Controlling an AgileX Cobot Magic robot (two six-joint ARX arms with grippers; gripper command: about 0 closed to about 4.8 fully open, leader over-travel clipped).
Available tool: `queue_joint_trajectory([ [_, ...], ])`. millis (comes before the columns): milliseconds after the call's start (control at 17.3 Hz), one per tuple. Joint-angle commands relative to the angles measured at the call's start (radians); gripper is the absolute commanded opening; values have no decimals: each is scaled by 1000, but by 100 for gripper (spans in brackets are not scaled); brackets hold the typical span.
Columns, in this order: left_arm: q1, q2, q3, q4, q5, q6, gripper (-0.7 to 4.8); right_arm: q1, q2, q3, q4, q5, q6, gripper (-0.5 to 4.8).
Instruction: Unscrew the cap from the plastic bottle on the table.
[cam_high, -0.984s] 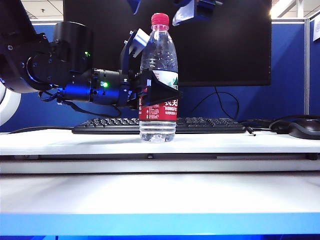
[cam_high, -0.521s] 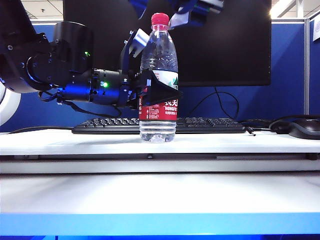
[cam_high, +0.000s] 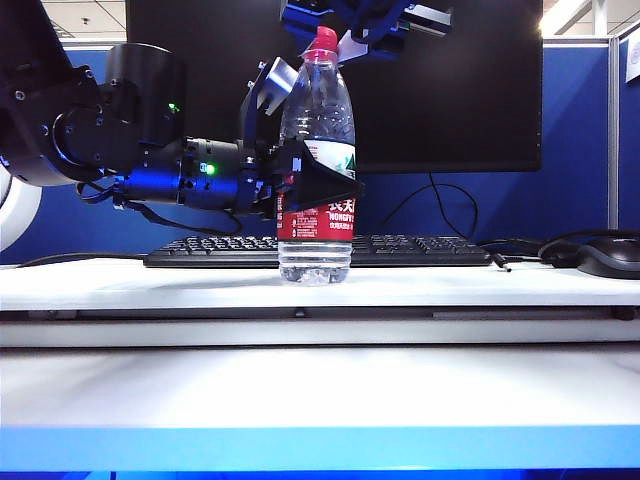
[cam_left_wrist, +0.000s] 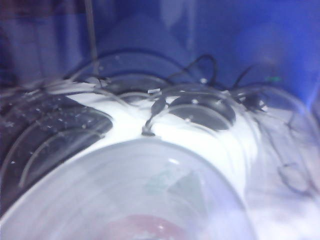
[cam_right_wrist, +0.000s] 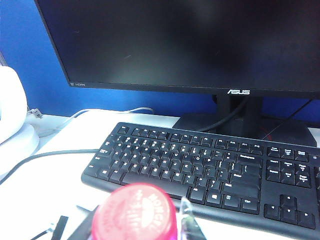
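Note:
The plastic bottle stands on the white table. My left gripper comes in from the left and is shut on its labelled body. The left wrist view is filled by the blurred clear bottle wall, and no fingers show there. My right gripper hangs from above with its fingers on either side of the red cap. In the right wrist view the cap sits between the jaws. The clear fingertip stands against its side, so the gripper is closed on it.
A black keyboard lies just behind the bottle, with a black monitor behind that. A mouse and cables sit at the far right. A blue partition closes the back.
My right gripper has come down from above the bottle to cap height, and its jaws have narrowed round the cap. The left gripper has stayed still, but the bottle has tilted slightly.

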Motion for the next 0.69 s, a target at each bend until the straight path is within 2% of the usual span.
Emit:
queue_joint_trajectory([
  [58,-1,-2,2,-1,5,0,235,3,-4,6,49,-24,11,147],
  [174,-1,-2,2,-1,5,0,236,2,-4,6,49,-29,11,149],
  [289,-1,-2,2,-1,5,0,235,0,-4,6,49,-42,11,216],
  [521,-1,-2,2,-1,5,0,236,-9,-4,6,50,-60,11,216],
  [579,-1,-2,2,-1,6,0,235,-10,-4,6,50,-67,11,203],
  [637,-1,-2,2,-1,6,0,235,-10,-4,6,50,-69,11,148],
  [695,-1,-2,2,-1,6,0,235,-10,-4,6,50,-69,11,133],
])
